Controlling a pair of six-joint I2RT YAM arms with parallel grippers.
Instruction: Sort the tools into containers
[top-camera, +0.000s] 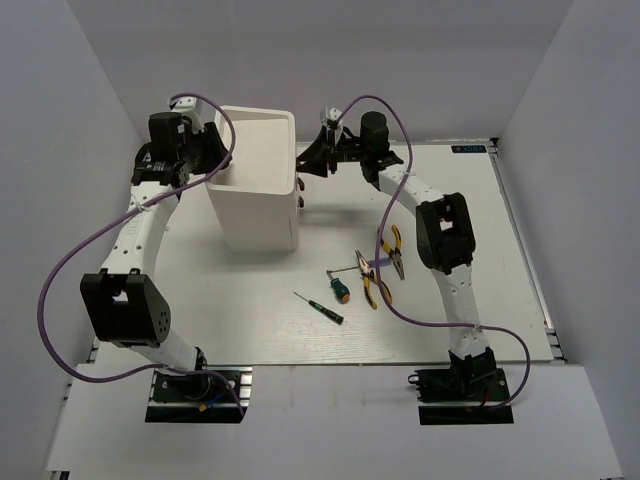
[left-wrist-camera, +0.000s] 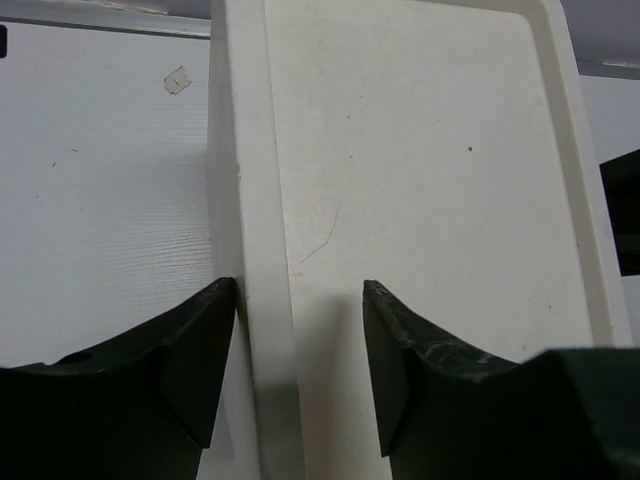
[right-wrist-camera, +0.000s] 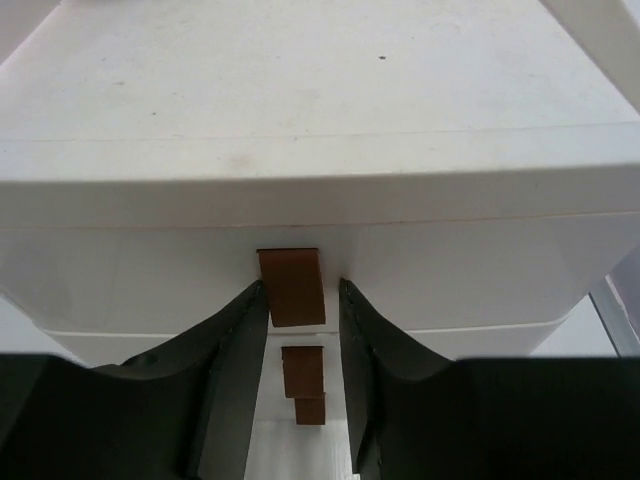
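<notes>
Right gripper (right-wrist-camera: 302, 286): narrowly spread around top dark brown drawer knob (right-wrist-camera: 290, 272) — pinch squarely, then pull straight out.
Left gripper (left-wrist-camera: 300, 284): spread astride tall white plastic box (left-wrist-camera: 420, 180) wall — clamp first.

Bright, even overhead light noted; soft shadows cast on the desk (top-camera: 495, 230). Container (right-wrist-camera: 300, 90) surfaces rendered slightly washed, wrist views mildly soft.

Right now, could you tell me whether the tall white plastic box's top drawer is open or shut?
Shut, apparently: the top drawer sits flush under the white box's rim, its brown knob inside the right pincer.
</notes>
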